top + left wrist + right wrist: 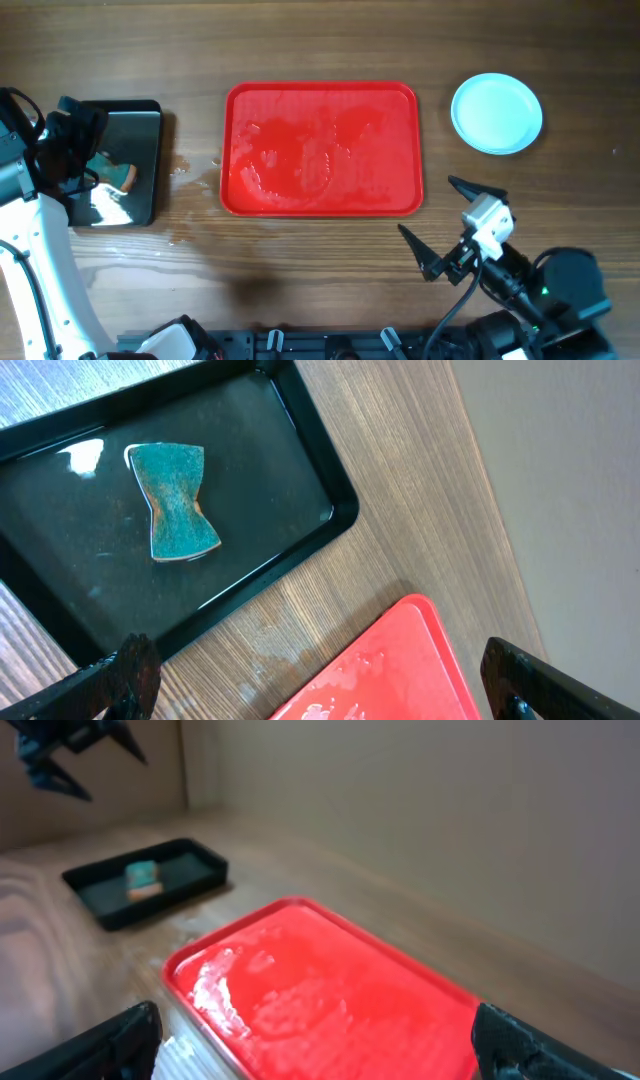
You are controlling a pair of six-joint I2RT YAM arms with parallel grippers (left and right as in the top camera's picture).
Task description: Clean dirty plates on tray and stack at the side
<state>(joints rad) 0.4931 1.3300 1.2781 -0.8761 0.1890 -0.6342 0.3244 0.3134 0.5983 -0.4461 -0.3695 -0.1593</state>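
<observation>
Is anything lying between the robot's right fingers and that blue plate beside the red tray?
Nothing visible. Only bare wooden table lies between the open right fingers and the blue plate; the red tray sits off to the side.

- Overhead looks straight down on my bench (300,270), red tray (320,150) centred.
- Left wrist hangs close over the black tray (270,470) left of the red tray, clipping its corner.
- Right wrist looks low across the red tray toward the black tray; all views share both.
</observation>
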